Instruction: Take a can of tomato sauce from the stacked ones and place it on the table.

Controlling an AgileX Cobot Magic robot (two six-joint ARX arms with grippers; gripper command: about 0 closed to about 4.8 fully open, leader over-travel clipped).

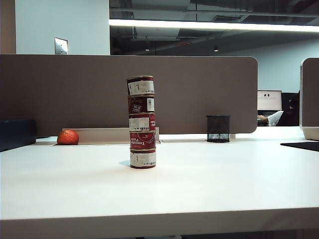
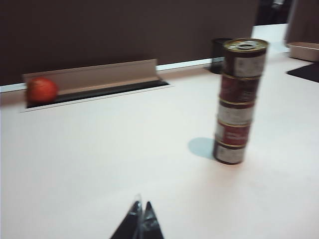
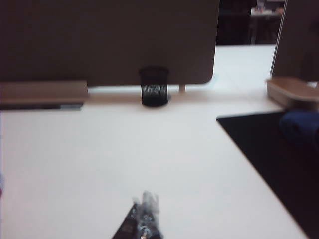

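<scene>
Tins of tomato sauce [image 1: 142, 122] stand five high, mid-desk [image 1: 224, 179], the top can of tomato sauce [image 1: 140, 85] untouched. My left jaws [image 2: 141, 219] and right jaws [image 3: 143, 216], both together, hover empty above the desk.

Five stacked ones [image 1: 142, 122], red-and-white tins, upright mid-table [image 1: 209, 184]

Only readable text: white "Tomato" lettering, upside down, on the red second-from-bottom short tin [image 1: 143, 140]; other labels' print too small.
</scene>
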